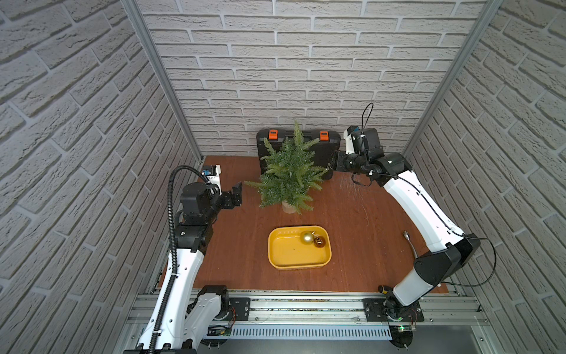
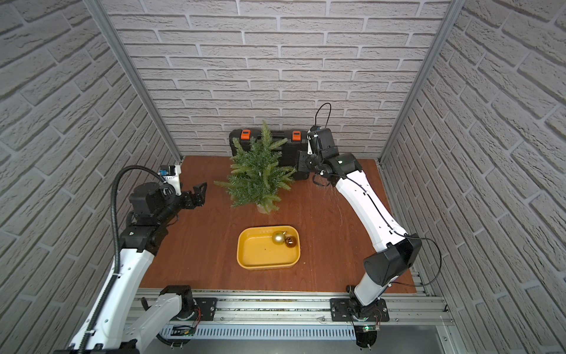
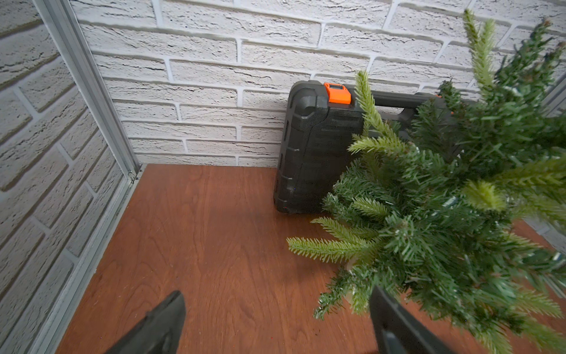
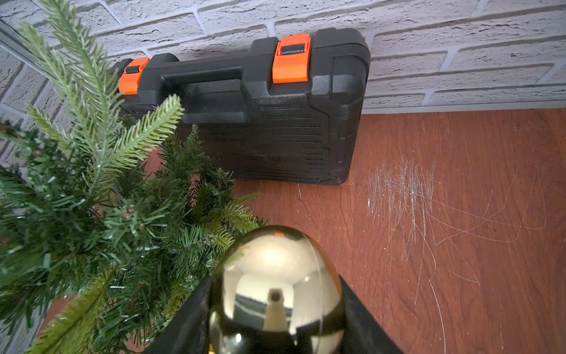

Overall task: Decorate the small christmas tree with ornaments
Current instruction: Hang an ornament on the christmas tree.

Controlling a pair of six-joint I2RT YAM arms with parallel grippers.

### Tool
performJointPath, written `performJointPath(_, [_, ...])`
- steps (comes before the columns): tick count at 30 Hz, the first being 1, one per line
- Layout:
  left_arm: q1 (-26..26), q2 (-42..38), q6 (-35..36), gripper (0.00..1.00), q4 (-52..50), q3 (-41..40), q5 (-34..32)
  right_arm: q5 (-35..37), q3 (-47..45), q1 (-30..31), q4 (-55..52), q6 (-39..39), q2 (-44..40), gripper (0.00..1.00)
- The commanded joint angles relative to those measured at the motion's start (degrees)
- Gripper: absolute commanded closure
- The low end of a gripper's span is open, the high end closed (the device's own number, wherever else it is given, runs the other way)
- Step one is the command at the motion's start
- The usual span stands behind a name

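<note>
The small christmas tree point(image 1: 288, 174) point(image 2: 257, 177) stands upright mid-table on its pale base, with no bauble showing on it. My right gripper point(image 4: 275, 294) is shut on a shiny gold ornament point(image 4: 275, 260), right beside the tree's branches point(image 4: 107, 214). In a top view that gripper point(image 1: 336, 161) sits at the tree's right side, in front of the black case. My left gripper point(image 3: 275, 292) point(image 1: 237, 191) is open and holds nothing, just left of the tree's lower branches. A matte gold ornament point(image 1: 307, 237) and a copper-brown ornament point(image 1: 319, 242) lie together in the yellow tray point(image 1: 284, 254).
A black case point(image 1: 330, 144) point(image 4: 275, 128) with orange latches stands against the back brick wall behind the tree. A silver-tipped cable point(image 1: 407, 237) lies on the table near the right arm. Brick walls close in the left and right sides.
</note>
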Motion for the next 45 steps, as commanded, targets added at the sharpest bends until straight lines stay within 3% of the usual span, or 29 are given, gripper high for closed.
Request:
performJointPath(1, [0.4,-0.6,-0.3,0.06,3.2,-0.7,0.5,-0.4,1.6,-0.5,2.3,0.1,0.5,0.46])
performJointPath(27, [0.3,-0.4,-0.3,0.06,3.1,-0.7,0.8,-3.1,2.0,-2.1,2.1,0.6,5.0,0.46])
performJointPath(37, [0.3,-0.7,-0.4,0.06,3.2,-0.7,0.7,0.6,-2.6,-2.2,1.6,1.1,-0.3,0.46])
performJointPath(45, [0.3,-1.3,-0.4,0.06,3.3,-0.9,0.3,-0.6,-7.5,-2.2,2.6,2.7,-3.3,0.44])
